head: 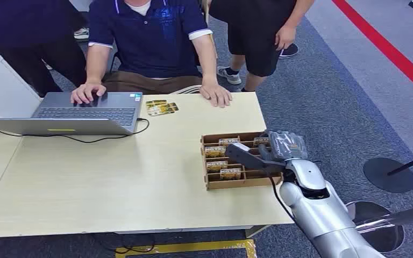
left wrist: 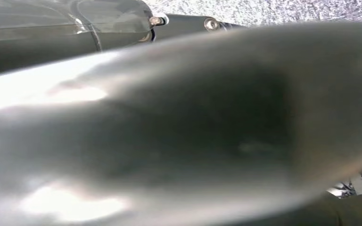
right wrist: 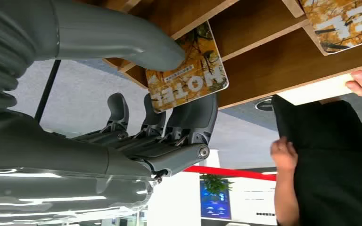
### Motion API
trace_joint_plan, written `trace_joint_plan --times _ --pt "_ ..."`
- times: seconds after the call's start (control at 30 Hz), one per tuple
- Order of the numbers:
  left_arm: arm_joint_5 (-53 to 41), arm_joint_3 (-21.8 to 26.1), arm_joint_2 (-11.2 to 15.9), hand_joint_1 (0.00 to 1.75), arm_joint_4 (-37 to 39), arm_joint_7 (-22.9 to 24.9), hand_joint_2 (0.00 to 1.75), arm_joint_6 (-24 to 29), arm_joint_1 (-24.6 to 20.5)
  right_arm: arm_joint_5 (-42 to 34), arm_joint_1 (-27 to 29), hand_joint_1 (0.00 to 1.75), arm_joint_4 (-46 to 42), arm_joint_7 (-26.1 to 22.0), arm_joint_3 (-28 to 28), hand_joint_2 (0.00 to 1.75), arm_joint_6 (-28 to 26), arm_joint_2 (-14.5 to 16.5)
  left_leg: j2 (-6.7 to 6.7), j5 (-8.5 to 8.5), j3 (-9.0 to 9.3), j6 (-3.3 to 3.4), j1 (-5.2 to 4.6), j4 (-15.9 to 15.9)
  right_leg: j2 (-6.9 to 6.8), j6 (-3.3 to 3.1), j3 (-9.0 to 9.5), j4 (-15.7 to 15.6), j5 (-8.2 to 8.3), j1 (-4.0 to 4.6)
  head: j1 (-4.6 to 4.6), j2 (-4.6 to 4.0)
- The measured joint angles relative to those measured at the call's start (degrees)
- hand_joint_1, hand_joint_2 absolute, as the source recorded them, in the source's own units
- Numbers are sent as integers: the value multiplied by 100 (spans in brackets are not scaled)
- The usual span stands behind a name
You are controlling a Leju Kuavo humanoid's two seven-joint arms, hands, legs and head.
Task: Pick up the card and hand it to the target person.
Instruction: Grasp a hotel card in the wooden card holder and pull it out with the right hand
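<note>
A brown wooden card box stands at the table's right end with several yellow "HOTEL" cards upright in its slots. My right hand reaches over the box from the right. In the right wrist view the thumb presses one face of a HOTEL card and the dark fingers sit behind it, so the hand pinches the card at the box's wooden wall. A seated person in a blue shirt faces me across the table, one hand flat on the top.
An open laptop with a black cable lies at the far left under the person's other hand. Two loose cards lie beside it. Another person in dark shorts stands behind the table. A round stand base is on the carpet to the right.
</note>
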Motion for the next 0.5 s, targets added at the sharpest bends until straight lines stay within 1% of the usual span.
trace_joint_plan --times 0.17,0.23,0.3,0.37,0.4,0.5 --pt "0 0 2 0 0 -7 0 -1 0 -1 0 105 0 1 0 175 -5 0 0 0 0 0 0 0 0 0 0 0 0 0 0 0" --pt "0 0 2 0 0 -10 0 -4 0 -1 0 119 0 3 0 175 -14 0 0 0 0 0 0 0 0 0 0 0 0 0 0 -1" --pt "-1 0 2 0 0 -14 0 -8 0 -1 0 139 0 4 0 175 -38 0 0 0 0 0 0 0 0 0 0 0 0 0 -1 -1" --pt "-2 0 2 0 0 -13 0 -9 0 0 0 153 -1 0 0 175 -72 0 0 0 0 0 0 0 0 0 0 0 0 0 -1 0" --pt "-2 0 2 0 0 -11 0 -11 0 -1 0 158 -1 -7 0 175 -88 0 0 0 0 0 0 0 0 0 0 0 0 0 -1 0" --pt "-2 0 2 0 0 -1 0 -24 0 -2 -5 166 -2 -36 1 175 -133 0 0 0 0 0 0 0 0 0 1 0 0 0 -1 0"
